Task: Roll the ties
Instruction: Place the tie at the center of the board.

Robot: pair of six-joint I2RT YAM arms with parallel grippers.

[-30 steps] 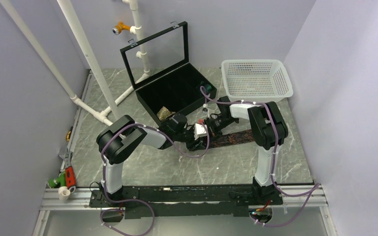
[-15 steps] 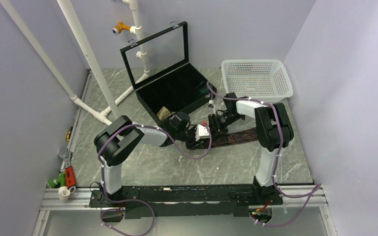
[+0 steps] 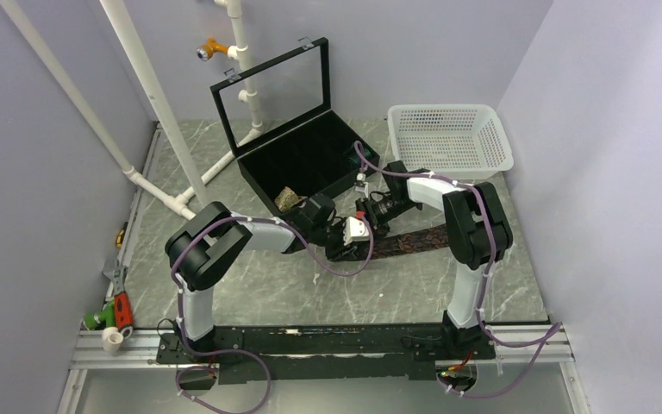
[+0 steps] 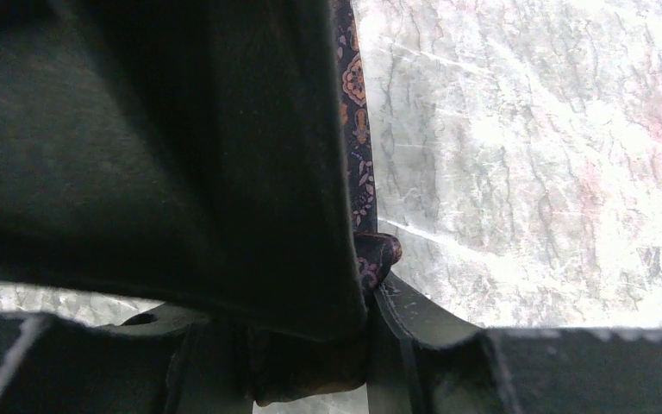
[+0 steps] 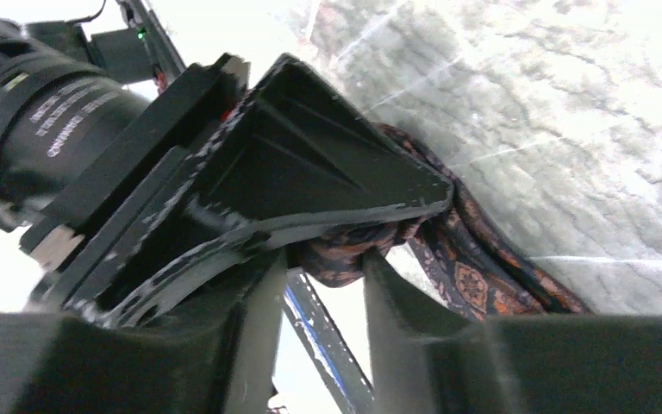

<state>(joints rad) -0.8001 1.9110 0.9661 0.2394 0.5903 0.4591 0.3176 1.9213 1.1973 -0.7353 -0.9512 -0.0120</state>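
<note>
Since my right hand (image 5: 323,276) stands spread, its fingertips only close around the bunched end of the dark brown-maroon necktie (image 3: 414,240) rather than clamped on it, the coil seems to depend on my left hand (image 3: 350,244) alone. That hand looks pinched on the wound part, with a wad of fabric filling the gap between its fingers.

The trouble I expect is the roll springing loose. The cloth is soft and probably slick, and a grip on one side of a small coil could let the turns slide sideways into a cone. My two hands are also crowded tip to tip, so a careless move could knock one finger against the other or snag a fold and drag it out.

The necktie lies mid-bench (image 3: 250,285), just in front of the open black case (image 3: 310,159). Its free length runs flat to the right, passing under my right arm. It is dark, with small orange and cream medallions. The gathered end looks crumpled, more a bundle than a neat spiral.
</note>
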